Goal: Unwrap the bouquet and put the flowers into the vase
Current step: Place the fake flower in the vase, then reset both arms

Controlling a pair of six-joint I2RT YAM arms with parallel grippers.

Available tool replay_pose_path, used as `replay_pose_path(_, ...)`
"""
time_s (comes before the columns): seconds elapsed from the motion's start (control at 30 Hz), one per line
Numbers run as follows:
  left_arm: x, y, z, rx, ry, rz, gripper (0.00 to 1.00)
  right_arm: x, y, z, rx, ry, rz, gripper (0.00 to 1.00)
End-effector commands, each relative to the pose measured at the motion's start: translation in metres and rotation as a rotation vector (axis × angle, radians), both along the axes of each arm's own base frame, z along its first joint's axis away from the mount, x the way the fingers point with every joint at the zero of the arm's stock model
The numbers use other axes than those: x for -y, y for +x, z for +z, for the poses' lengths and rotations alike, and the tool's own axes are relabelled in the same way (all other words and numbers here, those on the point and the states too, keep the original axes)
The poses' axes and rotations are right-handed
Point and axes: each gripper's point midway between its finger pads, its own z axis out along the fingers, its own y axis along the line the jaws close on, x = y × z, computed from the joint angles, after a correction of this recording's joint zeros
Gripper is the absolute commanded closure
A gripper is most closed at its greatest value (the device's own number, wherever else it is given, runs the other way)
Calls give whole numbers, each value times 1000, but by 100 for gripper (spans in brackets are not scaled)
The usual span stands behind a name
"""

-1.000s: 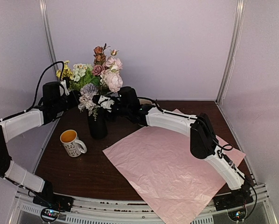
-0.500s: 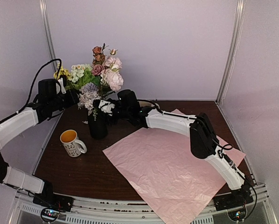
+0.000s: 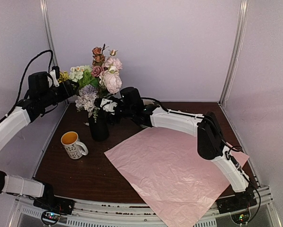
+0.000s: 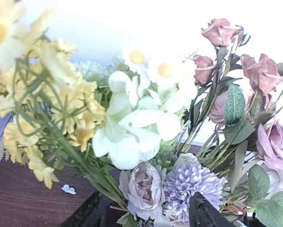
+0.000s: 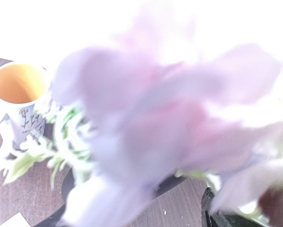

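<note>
The top camera looks down from high at the near edge over the whole counter [image 3: 84, 175]. Both wrist cameras sit close against the flowers [image 3: 100, 78], which all three views share, the right one blurred

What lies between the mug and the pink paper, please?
Only bare table, as the top view shows: the mug and the paper sit apart, with the vase farther back.

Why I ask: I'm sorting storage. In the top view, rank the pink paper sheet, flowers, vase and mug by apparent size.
1. pink paper sheet
2. flowers
3. vase and mug: they look alike here, and blooms hide the vase's top, so unranked.
</note>
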Motion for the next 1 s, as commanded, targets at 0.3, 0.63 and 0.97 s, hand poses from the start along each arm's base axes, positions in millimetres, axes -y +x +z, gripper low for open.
replay_pose_path(0.3,-17,-42,30,33,51,24,29,56,-36,-14,-69,-193,-33,0)
replay_pose_path(0.63,-47,-81,76,68,211,95,11,178,-88,-34,-198,-392,-154,0)
replay_pose_path(0.97,-67,-86,65,48,398,148,2,339,-60,84,-276,-77,-478,0)
